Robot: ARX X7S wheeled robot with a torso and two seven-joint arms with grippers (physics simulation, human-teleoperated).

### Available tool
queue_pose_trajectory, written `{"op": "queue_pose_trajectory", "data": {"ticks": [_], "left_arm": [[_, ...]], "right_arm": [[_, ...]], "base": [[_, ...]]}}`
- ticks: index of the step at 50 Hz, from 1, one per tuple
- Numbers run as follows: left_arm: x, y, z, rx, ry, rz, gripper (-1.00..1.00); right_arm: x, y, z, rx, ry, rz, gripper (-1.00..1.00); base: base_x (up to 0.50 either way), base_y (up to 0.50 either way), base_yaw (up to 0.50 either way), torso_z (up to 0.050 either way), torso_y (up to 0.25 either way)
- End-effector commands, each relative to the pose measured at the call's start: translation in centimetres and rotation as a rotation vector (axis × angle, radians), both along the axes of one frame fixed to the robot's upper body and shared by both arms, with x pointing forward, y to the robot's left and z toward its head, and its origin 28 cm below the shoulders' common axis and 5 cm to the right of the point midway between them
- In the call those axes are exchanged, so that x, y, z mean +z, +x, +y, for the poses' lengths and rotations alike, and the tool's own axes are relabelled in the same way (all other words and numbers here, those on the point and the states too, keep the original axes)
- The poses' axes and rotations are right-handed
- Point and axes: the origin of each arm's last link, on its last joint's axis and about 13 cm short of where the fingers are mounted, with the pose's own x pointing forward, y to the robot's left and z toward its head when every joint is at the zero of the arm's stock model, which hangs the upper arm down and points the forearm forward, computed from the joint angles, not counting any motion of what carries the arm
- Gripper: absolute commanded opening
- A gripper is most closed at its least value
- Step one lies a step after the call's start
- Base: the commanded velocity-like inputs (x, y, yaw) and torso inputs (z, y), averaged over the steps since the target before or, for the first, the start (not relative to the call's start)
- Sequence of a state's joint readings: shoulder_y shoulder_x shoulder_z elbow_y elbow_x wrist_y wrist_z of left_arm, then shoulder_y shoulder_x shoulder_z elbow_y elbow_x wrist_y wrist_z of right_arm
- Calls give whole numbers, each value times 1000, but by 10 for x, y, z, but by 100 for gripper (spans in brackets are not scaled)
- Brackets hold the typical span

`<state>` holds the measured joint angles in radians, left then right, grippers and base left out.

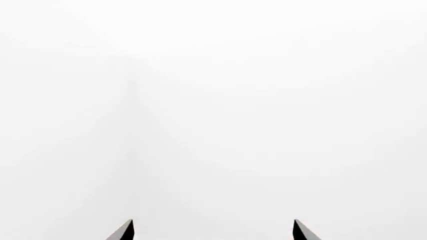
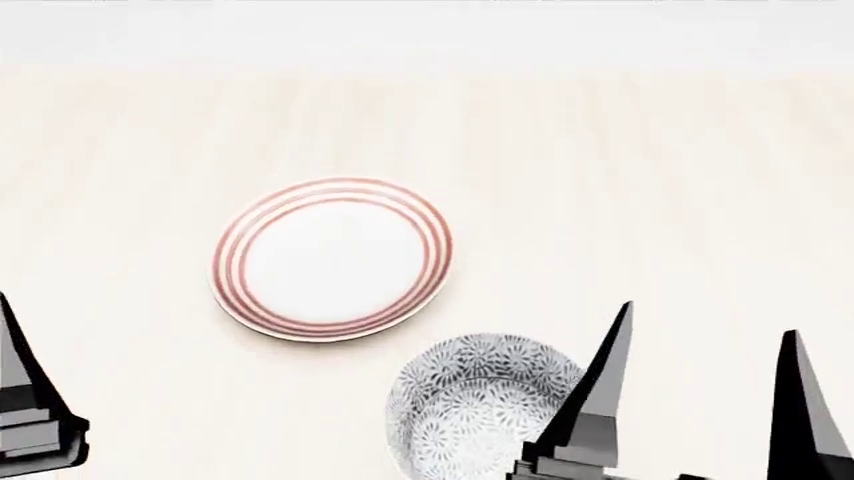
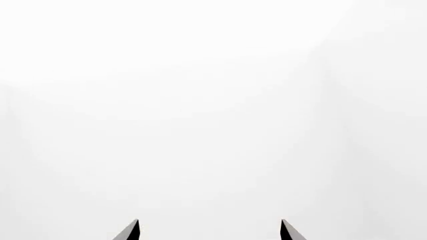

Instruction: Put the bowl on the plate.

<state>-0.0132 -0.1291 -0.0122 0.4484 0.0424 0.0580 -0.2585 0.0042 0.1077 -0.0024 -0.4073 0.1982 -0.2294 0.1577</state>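
The plate [image 2: 331,258], white with three red rings at its rim, lies flat on the pale wooden table in the head view, left of the middle. The bowl [image 2: 474,405], with its grey-blue flower pattern, stands upright just in front of and to the right of the plate, a small gap apart. My right gripper [image 2: 705,328] is open beside the bowl's right side, and one finger overlaps the bowl's right edge. My left gripper [image 1: 213,221] is open with nothing between its tips. Only one of its fingers [image 2: 20,370] shows at the left edge of the head view.
The light wooden table [image 2: 641,170] stretches back to a pale wall. Both wrist views show only blank white beyond the dark tips of each gripper, the right one [image 3: 209,221] included. No other objects are in view.
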Motion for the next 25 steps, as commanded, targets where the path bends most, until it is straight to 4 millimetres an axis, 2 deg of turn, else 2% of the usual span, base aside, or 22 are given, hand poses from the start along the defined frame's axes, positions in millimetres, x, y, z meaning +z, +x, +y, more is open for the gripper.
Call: {"op": "queue_pose_trajectory", "data": {"ticks": [1,17,19,25], "left_arm": [[14,-5,6,45,3,-91,100],[9,-4,3,23,5,-57,100],[7,-3,1,8,0,-37,100],[-12,2,-25,-198,-63,214,100]], "right_arm": [[12,-4,-3,-16,8,-85,100],[10,-4,-1,-7,-6,-68,100],[9,-4,-1,-8,-15,-57,100],[9,-5,0,-3,-26,-50,100]], "base": [[500,-27,0,0,0],[500,-31,0,0,0],[207,-4,0,0,0],[0,0,0,0,0]]}}
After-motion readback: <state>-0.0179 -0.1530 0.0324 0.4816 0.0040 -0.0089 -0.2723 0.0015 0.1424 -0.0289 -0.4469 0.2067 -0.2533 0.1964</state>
